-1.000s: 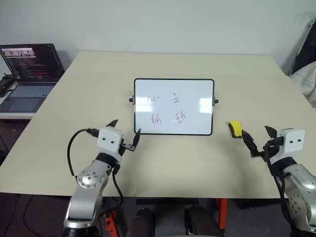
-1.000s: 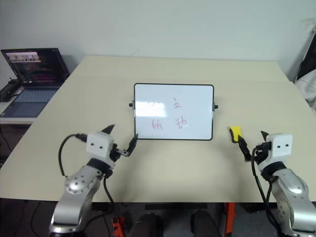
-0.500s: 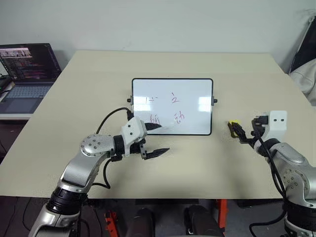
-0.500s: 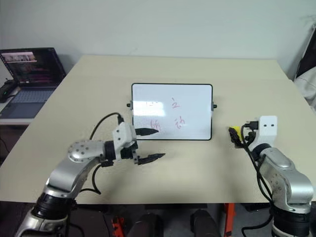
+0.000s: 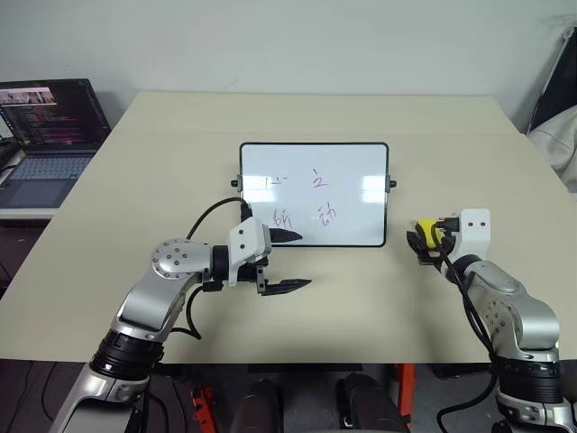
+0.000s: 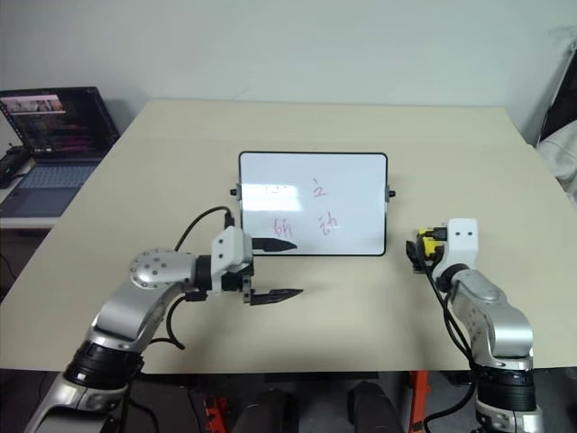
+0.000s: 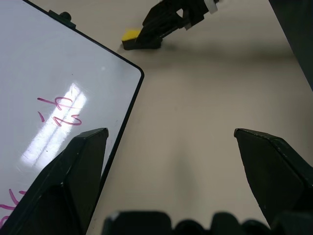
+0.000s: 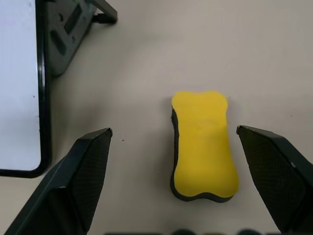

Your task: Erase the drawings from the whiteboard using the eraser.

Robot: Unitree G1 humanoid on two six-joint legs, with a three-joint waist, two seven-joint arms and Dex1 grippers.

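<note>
Whiteboard (image 5: 314, 193): flat on table (image 5: 135, 171), red drawings (image 5: 306, 212) in two rows. Eraser (image 8: 203, 144): yellow, on table beside the board's right edge, untouched between the spread fingers of the right gripper (image 8: 173, 147). Left gripper (image 5: 293, 262): unclenched, empty, at the board's near-left corner.

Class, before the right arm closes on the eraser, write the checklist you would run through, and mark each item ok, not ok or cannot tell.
1. Right gripper jaws open: ok.
2. Eraser lies between the jaws: ok, nearer one finger than the other.
3. Eraser flat on the table, yellow side up: ok.
4. Jaws low enough to clamp the eraser's sides: cannot tell.
5. Drawings on the whiteboard not yet wiped: ok.
6. Left gripper steadies the whiteboard: not ok; open at its near edge, one finger over the corner.
</note>
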